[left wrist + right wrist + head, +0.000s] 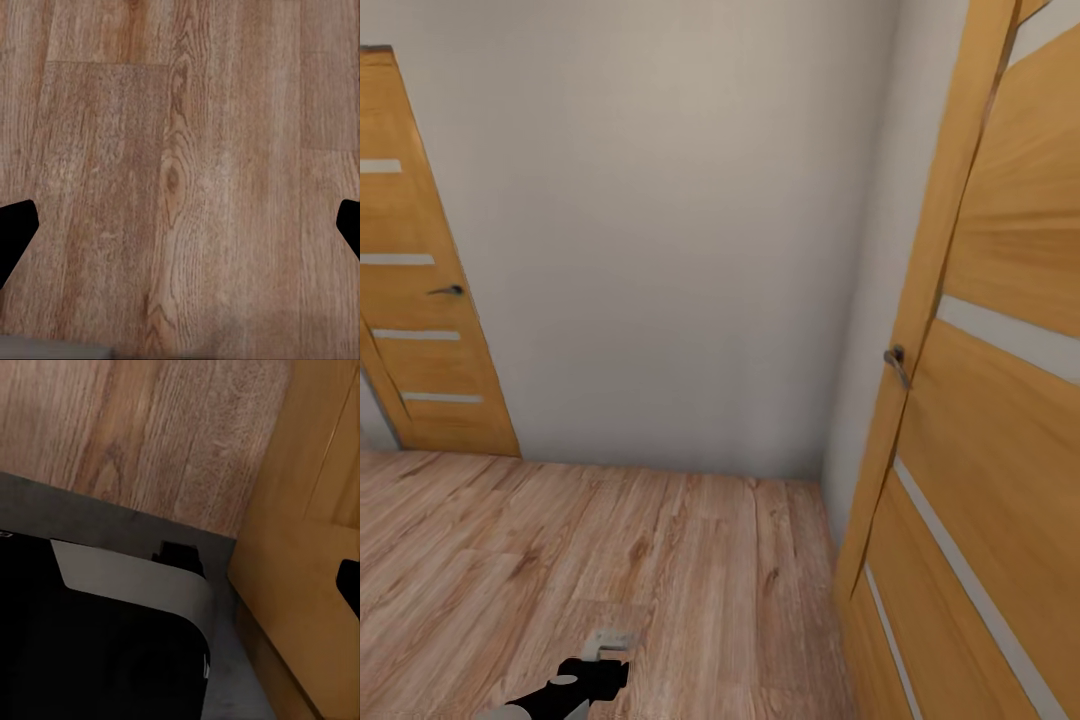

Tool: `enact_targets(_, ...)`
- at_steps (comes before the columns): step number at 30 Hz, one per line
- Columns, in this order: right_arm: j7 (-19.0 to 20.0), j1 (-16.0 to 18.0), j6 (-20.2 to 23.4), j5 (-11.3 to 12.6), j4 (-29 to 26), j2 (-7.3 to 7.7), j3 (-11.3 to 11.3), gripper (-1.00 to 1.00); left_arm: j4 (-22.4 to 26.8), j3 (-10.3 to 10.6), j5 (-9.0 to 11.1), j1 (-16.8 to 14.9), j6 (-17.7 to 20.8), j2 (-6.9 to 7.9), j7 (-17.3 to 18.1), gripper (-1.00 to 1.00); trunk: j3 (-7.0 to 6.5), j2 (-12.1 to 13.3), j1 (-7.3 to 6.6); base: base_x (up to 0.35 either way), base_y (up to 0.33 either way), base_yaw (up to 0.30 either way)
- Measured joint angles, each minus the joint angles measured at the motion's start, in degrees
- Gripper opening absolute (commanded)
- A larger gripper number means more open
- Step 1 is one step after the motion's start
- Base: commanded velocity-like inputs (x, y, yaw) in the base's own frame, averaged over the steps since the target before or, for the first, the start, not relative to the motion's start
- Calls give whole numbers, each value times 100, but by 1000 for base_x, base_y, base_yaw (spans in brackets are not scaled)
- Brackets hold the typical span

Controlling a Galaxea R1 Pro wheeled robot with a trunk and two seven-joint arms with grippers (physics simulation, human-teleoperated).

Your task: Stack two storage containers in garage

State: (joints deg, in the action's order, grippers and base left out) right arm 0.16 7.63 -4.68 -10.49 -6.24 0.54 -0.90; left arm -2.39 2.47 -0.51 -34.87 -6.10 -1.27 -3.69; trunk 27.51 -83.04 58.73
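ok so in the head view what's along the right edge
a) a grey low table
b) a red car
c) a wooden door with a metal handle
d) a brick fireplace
c, a wooden door with pale stripes and a metal handle stands at the right, over the wood-plank floor.

- Wall straight ahead, meeting the plank floor at its foot
- One door at far left, against that wall
- Another door close at right, standing on the floor's right edge
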Motion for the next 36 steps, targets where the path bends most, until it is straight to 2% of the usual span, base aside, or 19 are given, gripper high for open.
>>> enact_targets(10,0,0,0,-6,0,2,0,100,0,0,3,0,1,-1,-1,100,0,0,-2,40,0,266)
enact_targets(36,0,-2,1,-18,-5,6,0,100,-1,0,4,-1,2,7,-1,100,0,0,-3,334,0,7)
